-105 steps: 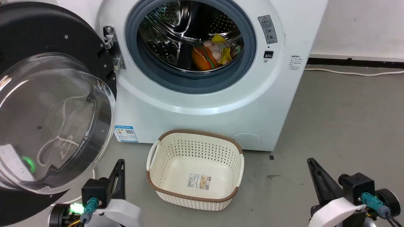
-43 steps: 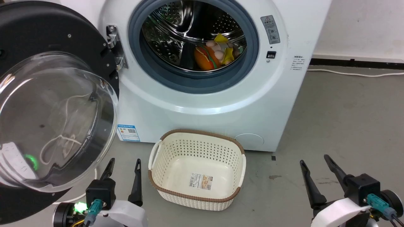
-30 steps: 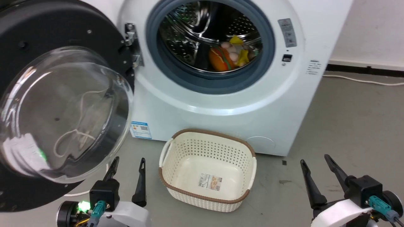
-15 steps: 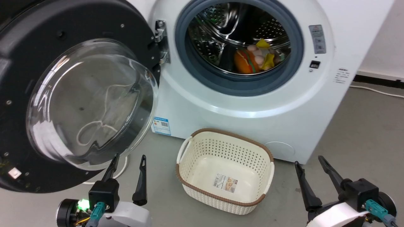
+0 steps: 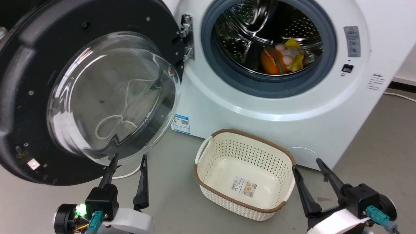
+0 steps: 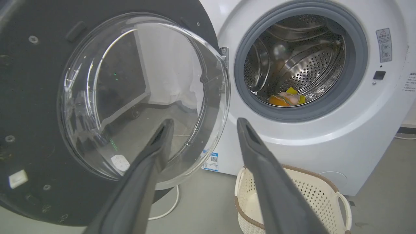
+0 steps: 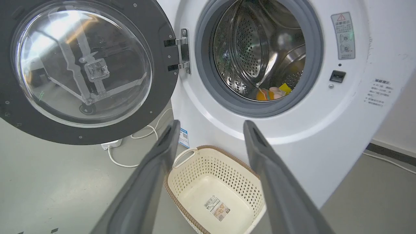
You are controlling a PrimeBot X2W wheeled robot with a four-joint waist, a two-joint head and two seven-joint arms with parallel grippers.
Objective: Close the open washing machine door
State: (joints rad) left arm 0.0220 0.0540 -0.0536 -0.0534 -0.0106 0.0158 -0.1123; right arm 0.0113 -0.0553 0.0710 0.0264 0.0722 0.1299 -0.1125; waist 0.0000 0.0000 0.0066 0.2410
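Gaping washing machine door (image 5: 110, 94); warning label (image 5: 353, 41) illegible

washing machine door (image 5: 19, 107) swung out left, basket (image 5: 224, 201) mid-floor, open floor (image 5: 383, 139) right

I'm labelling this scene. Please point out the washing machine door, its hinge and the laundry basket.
washing machine door (image 5: 22, 65), head view, black rim left of the glass.
hinge (image 7: 184, 49), right wrist view, middle of the metal plate.
basket (image 5: 250, 151), head view, perforated far wall.

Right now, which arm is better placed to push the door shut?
Probably the left: the left gripper, open, sits right under the lower edge of the door. The right gripper, also open, is beyond the basket, farther from the door.
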